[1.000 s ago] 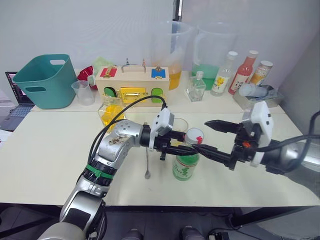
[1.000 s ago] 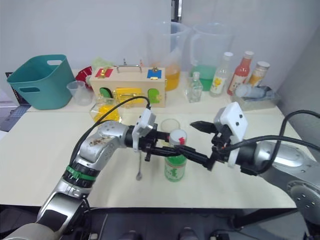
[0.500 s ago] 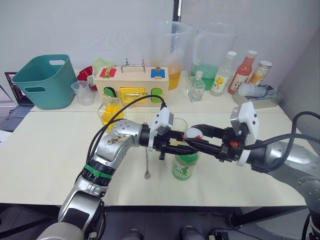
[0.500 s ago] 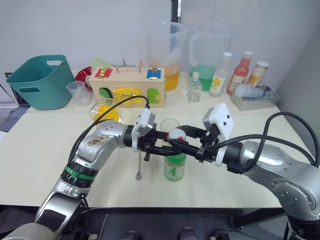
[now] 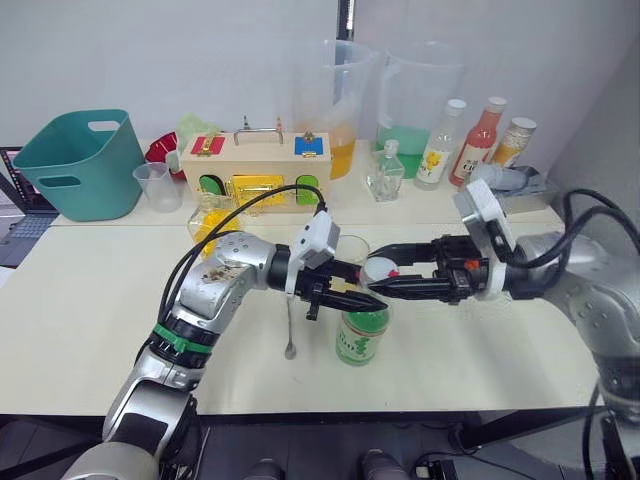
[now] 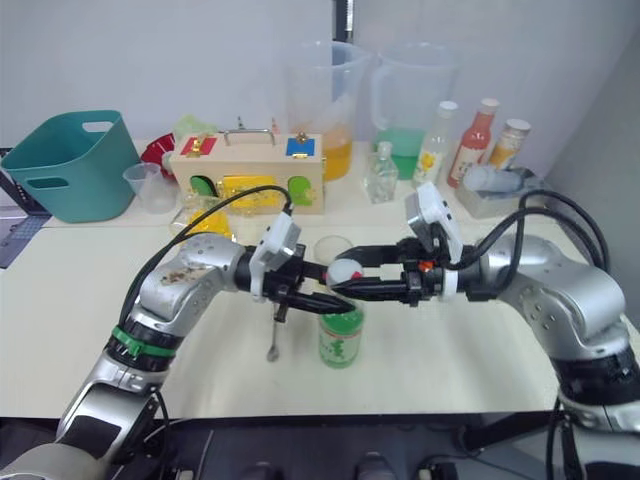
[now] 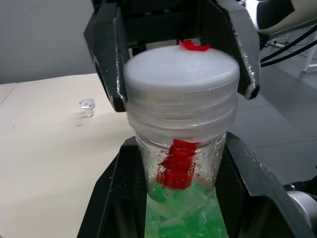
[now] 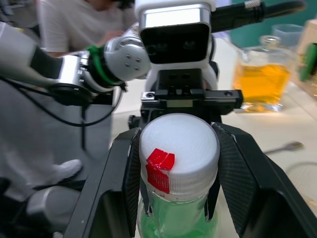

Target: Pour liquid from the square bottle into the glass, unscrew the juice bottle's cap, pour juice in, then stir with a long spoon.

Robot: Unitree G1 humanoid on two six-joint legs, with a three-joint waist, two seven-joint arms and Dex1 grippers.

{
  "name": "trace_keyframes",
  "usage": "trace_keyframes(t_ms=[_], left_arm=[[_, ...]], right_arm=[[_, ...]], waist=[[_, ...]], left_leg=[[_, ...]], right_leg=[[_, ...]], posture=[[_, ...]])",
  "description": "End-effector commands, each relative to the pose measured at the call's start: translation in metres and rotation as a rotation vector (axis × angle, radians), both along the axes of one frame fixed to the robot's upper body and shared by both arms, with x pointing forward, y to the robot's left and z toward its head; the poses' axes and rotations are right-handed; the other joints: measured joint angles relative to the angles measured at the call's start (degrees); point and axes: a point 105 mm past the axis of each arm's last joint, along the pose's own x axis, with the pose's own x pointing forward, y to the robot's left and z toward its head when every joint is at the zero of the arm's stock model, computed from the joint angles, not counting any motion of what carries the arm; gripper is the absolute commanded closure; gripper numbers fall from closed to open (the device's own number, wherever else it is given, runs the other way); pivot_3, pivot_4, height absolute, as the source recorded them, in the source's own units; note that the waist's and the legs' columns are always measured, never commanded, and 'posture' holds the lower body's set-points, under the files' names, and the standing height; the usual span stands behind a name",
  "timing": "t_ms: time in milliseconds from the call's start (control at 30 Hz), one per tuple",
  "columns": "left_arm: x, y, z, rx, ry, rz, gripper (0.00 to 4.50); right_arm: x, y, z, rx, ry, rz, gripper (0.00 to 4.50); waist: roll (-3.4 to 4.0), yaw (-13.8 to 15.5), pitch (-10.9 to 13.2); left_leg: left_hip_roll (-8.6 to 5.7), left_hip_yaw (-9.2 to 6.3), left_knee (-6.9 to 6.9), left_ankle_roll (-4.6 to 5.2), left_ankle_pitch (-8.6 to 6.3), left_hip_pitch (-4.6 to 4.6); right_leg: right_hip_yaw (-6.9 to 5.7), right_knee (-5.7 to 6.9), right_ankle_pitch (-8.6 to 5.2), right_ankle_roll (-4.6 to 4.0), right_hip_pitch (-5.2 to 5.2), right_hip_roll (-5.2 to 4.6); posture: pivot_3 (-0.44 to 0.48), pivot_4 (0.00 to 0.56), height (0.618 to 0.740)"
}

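Observation:
The juice bottle (image 5: 362, 335), with pale green juice and a green-and-white label, stands upright on the table's front middle. My left gripper (image 5: 352, 292) is shut on its neck from the left, seen close in the left wrist view (image 7: 181, 153). My right gripper (image 5: 385, 281) reaches in from the right and is shut on the white cap (image 5: 378, 268), its fingers (image 8: 132, 168) pressing both sides of the cap (image 8: 178, 144). The glass (image 5: 352, 249) stands just behind the bottle. The square bottle (image 5: 212, 222) with yellow liquid is at the left. The long spoon (image 5: 291, 325) lies beside the bottle.
A teal basket (image 5: 85, 160), a measuring cup (image 5: 160, 185) and a wooden box (image 5: 255, 170) line the back. Two large pitchers (image 5: 340, 100) and several bottles (image 5: 478, 140) stand at the back right. A small clear stopper (image 7: 87, 105) lies on the table. A person (image 8: 74, 25) is nearby.
My right gripper was open and off to the right; it has moved left and shut on the cap. The left gripper keeps its hold on the bottle. The camera shifted slightly.

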Motion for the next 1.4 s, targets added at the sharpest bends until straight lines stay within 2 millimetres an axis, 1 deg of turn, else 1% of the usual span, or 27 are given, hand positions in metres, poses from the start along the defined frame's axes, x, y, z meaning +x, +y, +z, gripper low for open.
trace_keyframes(t_ms=[33,167,267,333,467,500,533,567,633,700,800,867,967,1033,1200,1367,1400], left_arm=[[0.000,0.004,0.004,-0.016,-0.028,0.042,3.17],[-0.001,0.005,0.003,-0.014,-0.026,0.057,3.19],[-0.001,0.007,0.001,-0.002,-0.027,0.067,3.21],[-0.001,0.007,-0.001,-0.002,-0.021,0.074,3.21],[0.003,0.007,-0.003,-0.009,-0.013,0.102,3.21],[0.004,0.007,-0.004,-0.009,-0.013,0.108,3.21],[0.004,0.007,-0.005,-0.011,-0.012,0.110,3.21],[0.003,0.006,-0.005,-0.022,-0.015,0.106,3.21],[0.001,0.004,-0.002,-0.055,-0.016,0.100,3.21],[0.001,0.003,0.000,-0.073,-0.010,0.100,3.23],[0.000,0.001,0.000,-0.080,-0.007,0.097,3.23],[-0.001,-0.002,-0.002,-0.070,-0.002,0.090,3.23],[-0.003,-0.006,-0.005,-0.061,0.008,0.072,3.23],[-0.002,-0.008,-0.006,-0.057,0.011,0.072,3.23],[-0.001,-0.009,-0.012,-0.025,0.007,0.070,3.24],[0.002,-0.010,-0.013,-0.020,0.008,0.077,3.24],[0.002,-0.011,-0.014,-0.018,0.007,0.077,3.24]], right_arm=[[-0.030,0.014,0.002,-0.027,-0.026,0.328,2.80],[-0.022,0.013,-0.001,-0.069,-0.055,0.365,2.80],[-0.019,0.012,-0.001,-0.084,-0.042,0.366,2.80],[-0.018,0.010,-0.002,-0.095,-0.023,0.342,1.76],[-0.016,0.005,0.003,-0.068,-0.014,0.293,0.41],[-0.015,0.004,0.005,-0.054,-0.023,0.272,0.14],[-0.014,0.000,0.010,-0.019,-0.044,0.215,0.00],[-0.014,-0.004,0.014,0.010,-0.068,0.158,0.00],[-0.014,-0.009,0.018,0.052,-0.059,0.042,0.00],[-0.017,-0.009,0.018,0.071,-0.054,-0.013,0.00],[-0.022,-0.007,0.007,0.090,-0.038,-0.174,0.00],[-0.025,-0.003,0.000,0.100,-0.061,-0.280,0.00],[-0.024,0.003,-0.003,0.163,-0.088,-0.439,0.00],[-0.024,0.004,-0.006,0.168,-0.107,-0.511,0.00],[-0.023,0.000,-0.006,0.203,-0.062,-0.610,0.00],[-0.028,0.001,-0.005,0.182,-0.053,-0.615,0.00],[-0.026,0.000,-0.005,0.176,-0.051,-0.624,0.25]], waist=[[0.00,0.0,0.0],[0.00,0.1,0.0],[0.00,0.1,0.0],[0.00,0.1,0.0],[0.00,0.1,0.0],[0.00,0.2,0.0],[0.00,0.2,0.0],[0.00,0.3,0.0],[0.00,0.6,0.0],[0.00,0.8,0.0],[0.00,1.2,0.0],[0.00,1.3,0.0],[0.01,1.4,0.0],[0.01,1.5,0.0],[0.01,1.7,0.0],[0.01,1.6,0.0],[0.01,1.6,0.0]], left_leg=[[-0.01,0.00,0.00,0.00,0.00,0.00],[-0.01,0.00,0.03,0.00,0.00,-0.05],[-0.02,-0.01,0.05,0.00,0.00,-0.05],[-0.02,-0.01,0.05,0.00,0.00,-0.05],[-0.01,-0.02,0.07,0.00,0.00,-0.03],[-0.01,-0.02,0.10,0.00,0.00,-0.02],[-0.01,-0.02,0.13,0.00,0.00,-0.03],[-0.01,-0.02,0.17,0.00,0.00,-0.03],[-0.02,-0.05,0.24,0.00,0.00,-0.05],[-0.03,-0.04,0.33,0.00,0.00,-0.08],[-0.02,-0.04,0.36,0.00,0.00,-0.07],[-0.02,-0.04,0.36,0.00,0.00,-0.09],[-0.02,-0.01,0.40,0.00,0.00,-0.11],[-0.03,-0.02,0.40,0.00,0.00,-0.12],[-0.03,-0.02,0.40,0.00,0.00,-0.12],[-0.02,-0.01,0.38,0.00,0.00,-0.08],[-0.02,-0.01,0.38,0.00,0.00,-0.07]], right_leg=[[0.00,0.01,0.00,0.00,0.00,-0.01],[0.00,0.00,0.01,0.01,-0.03,-0.02],[0.00,0.00,0.01,0.01,-0.03,-0.02],[-0.01,0.01,0.01,0.01,-0.03,-0.02],[-0.01,0.01,0.01,0.01,0.00,-0.02],[-0.01,0.02,0.01,0.01,0.01,-0.02],[-0.01,0.02,0.01,0.01,0.02,-0.02],[-0.01,0.03,0.01,0.01,0.03,-0.02],[-0.02,0.05,0.01,0.02,0.07,-0.03],[-0.01,0.04,0.02,0.03,0.07,-0.03],[-0.02,0.07,0.02,0.02,0.07,-0.01],[-0.01,0.06,0.01,0.03,0.07,-0.01],[0.01,0.04,0.01,0.03,0.06,-0.02],[0.01,0.04,0.01,0.03,0.06,-0.02],[0.00,-0.02,0.01,0.03,0.12,-0.02],[0.00,-0.04,0.01,0.03,0.16,-0.01],[0.01,-0.04,0.01,0.03,0.17,-0.01]], posture=[[0.000,0.150,0.740],[0.000,0.150,0.740],[0.000,0.150,0.740],[0.000,0.150,0.740],[0.000,0.150,0.740],[0.000,0.150,0.740],[0.000,0.150,0.740],[0.000,0.150,0.740],[0.000,0.150,0.740],[0.000,0.150,0.740],[0.000,0.150,0.740],[0.000,0.150,0.740],[0.000,0.150,0.740],[0.000,0.150,0.740],[0.000,0.150,0.740],[0.000,0.150,0.740],[0.000,0.150,0.740]])
